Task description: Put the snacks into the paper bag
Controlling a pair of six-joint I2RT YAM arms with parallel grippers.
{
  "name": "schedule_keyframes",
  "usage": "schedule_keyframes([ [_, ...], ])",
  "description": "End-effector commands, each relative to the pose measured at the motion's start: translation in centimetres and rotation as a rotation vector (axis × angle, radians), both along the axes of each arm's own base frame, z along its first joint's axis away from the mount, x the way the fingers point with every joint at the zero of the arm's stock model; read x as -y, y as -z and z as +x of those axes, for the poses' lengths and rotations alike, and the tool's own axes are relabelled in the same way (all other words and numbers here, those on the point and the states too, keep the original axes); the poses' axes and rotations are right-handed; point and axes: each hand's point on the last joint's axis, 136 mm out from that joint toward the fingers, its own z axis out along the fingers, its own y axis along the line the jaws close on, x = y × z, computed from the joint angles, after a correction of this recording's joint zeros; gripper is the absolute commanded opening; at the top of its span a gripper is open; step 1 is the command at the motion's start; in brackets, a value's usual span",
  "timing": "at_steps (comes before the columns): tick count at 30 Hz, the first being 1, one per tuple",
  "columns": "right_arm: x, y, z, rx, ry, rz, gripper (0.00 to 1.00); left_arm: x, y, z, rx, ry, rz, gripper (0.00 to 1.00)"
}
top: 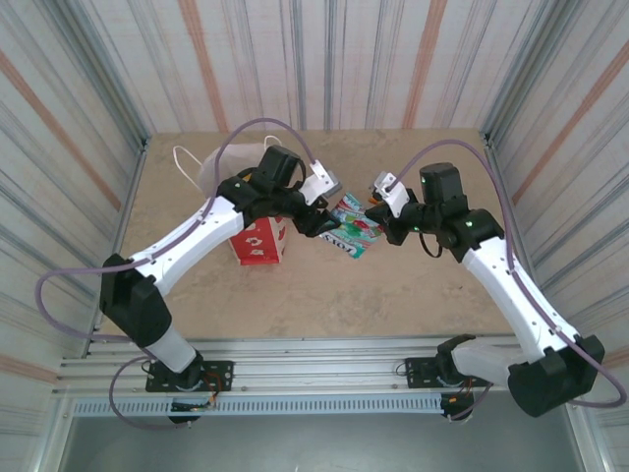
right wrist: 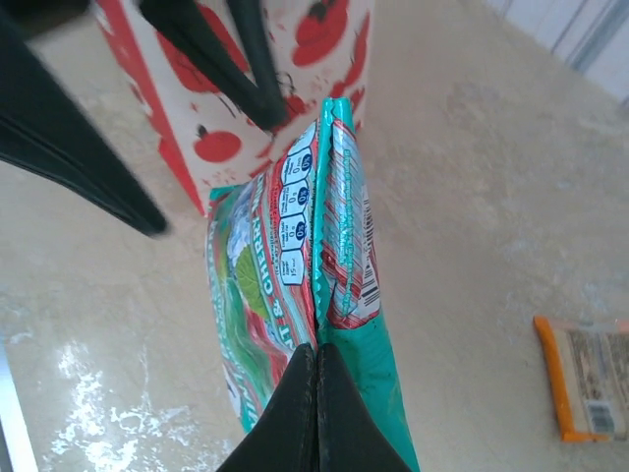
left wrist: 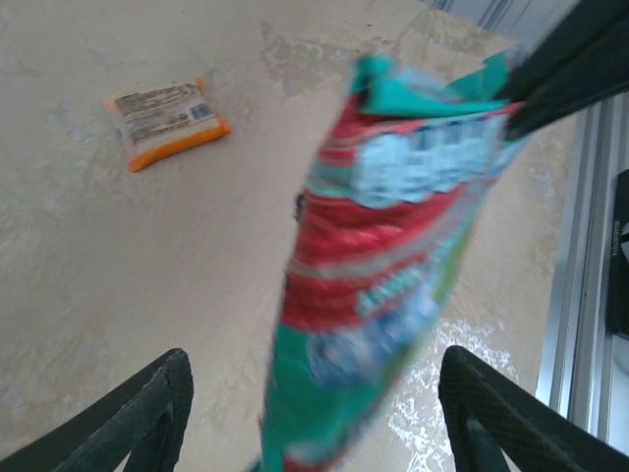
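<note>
A green and red snack packet (top: 352, 228) hangs in the air between the two arms. My right gripper (right wrist: 316, 393) is shut on its edge, and the packet (right wrist: 295, 256) points away from the wrist. My left gripper (left wrist: 314, 423) is open, and the blurred packet (left wrist: 393, 256) hangs between its spread fingers (left wrist: 147, 413) without touching either. The paper bag (top: 260, 241), white with red apple prints, stands just left of the packet under the left arm. In the right wrist view the bag (right wrist: 197, 147) lies behind the left gripper's dark fingers (right wrist: 74, 138). An orange packet (left wrist: 165, 120) lies flat on the table.
The beige table (top: 413, 295) is walled by striped panels on three sides, with a metal rail (top: 324, 359) along the near edge. The bag's white cord handle (top: 187, 157) lies at the back left. The orange packet (right wrist: 588, 379) lies to the right of the held packet.
</note>
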Motion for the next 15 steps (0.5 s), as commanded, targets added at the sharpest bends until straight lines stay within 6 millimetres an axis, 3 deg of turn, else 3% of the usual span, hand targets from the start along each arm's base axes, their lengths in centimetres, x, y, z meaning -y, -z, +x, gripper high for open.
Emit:
schedule_keyframes([
  [1, -0.8, -2.0, -1.5, 0.072, -0.089, 0.046, 0.00, 1.9, -0.7, -0.8, -0.001, 0.103, -0.084, 0.70],
  [4, -0.8, -2.7, -1.7, 0.095, -0.093, 0.054, 0.00, 2.8, -1.3, -1.9, -0.017, 0.181, -0.139, 0.67],
  [9, -0.9, -3.1, -1.5, 0.113, -0.093, 0.067, 0.00, 3.4, -2.2, -3.7, -0.047, 0.285, -0.205, 0.53],
  [15, -0.9, -3.7, -1.2, 0.138, -0.079, 0.078, 0.00, 2.8, -2.7, -4.2, -0.055, 0.283, -0.202, 0.16],
])
